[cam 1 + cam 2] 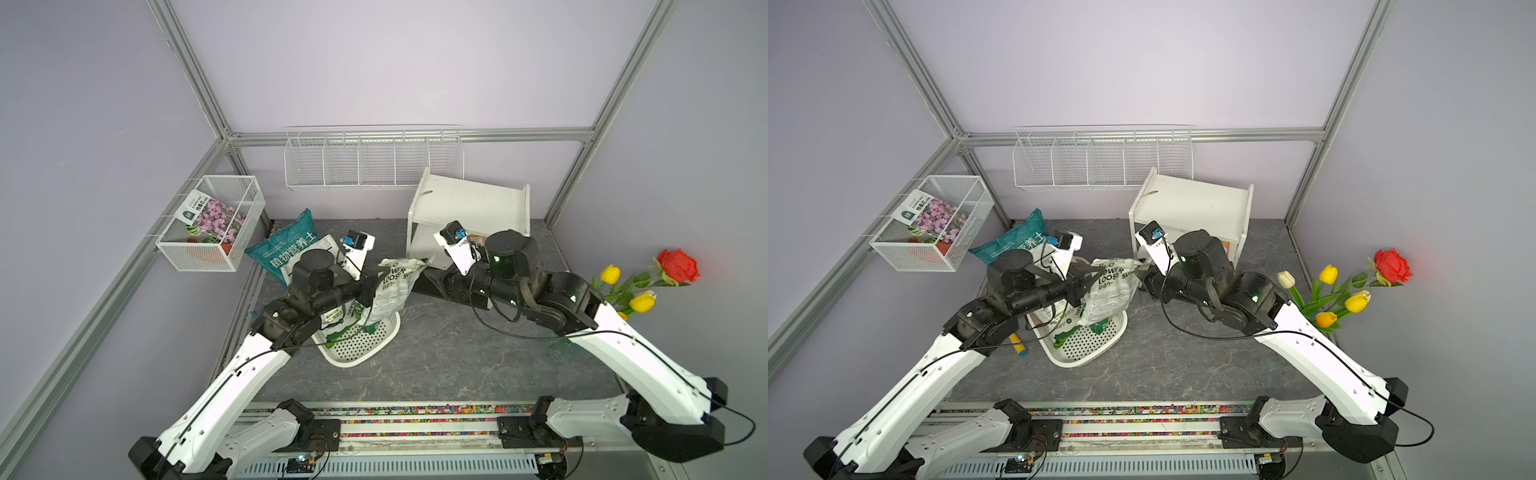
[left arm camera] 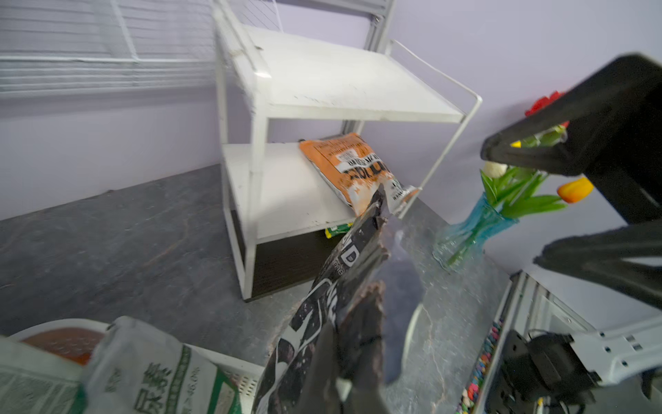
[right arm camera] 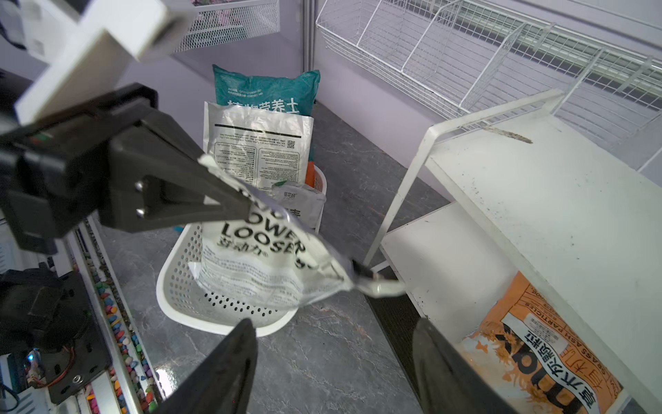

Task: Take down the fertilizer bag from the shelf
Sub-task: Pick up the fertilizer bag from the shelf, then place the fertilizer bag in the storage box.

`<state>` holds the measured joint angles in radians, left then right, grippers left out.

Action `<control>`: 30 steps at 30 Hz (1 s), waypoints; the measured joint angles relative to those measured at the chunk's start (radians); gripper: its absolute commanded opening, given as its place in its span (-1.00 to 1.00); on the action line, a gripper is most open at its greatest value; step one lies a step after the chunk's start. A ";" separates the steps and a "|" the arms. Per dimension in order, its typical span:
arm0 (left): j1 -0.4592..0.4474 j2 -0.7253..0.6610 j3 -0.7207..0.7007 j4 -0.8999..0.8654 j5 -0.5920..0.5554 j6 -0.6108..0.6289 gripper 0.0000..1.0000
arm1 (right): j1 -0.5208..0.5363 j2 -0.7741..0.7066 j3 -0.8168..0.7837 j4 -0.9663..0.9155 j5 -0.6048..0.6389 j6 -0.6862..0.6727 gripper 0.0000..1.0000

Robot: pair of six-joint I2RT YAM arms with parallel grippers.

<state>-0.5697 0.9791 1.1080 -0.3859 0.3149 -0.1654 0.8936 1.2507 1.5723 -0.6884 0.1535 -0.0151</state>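
Above grey tabletop [image 1: 457, 357], left arm [image 1: 328, 291] stretches inward, left jaws pinching white bag [image 1: 392, 291]; right jaws spread.

The crumpled white fertilizer bag [image 1: 392, 291] with black lettering hangs at frame centre, pinched at its top by the left gripper [image 3: 245, 211], off the shelf [image 1: 469, 199], a white two-board unit standing just right of it.
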 measured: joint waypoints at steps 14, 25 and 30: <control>0.073 -0.103 -0.171 0.032 0.106 -0.034 -1.00 | 0.000 -0.014 -0.040 0.025 0.056 0.000 0.45; 0.256 -0.158 -0.410 0.142 0.055 -0.044 -1.00 | 0.000 -0.016 -0.052 0.028 0.069 0.000 0.45; 0.270 -0.164 -0.488 0.140 -0.005 -0.059 -1.00 | 0.000 -0.017 -0.055 0.028 0.078 0.000 0.45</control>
<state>-0.2993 0.8154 0.6201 -0.2462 0.3103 -0.2241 0.8932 1.2339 1.5177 -0.6601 0.2314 -0.0154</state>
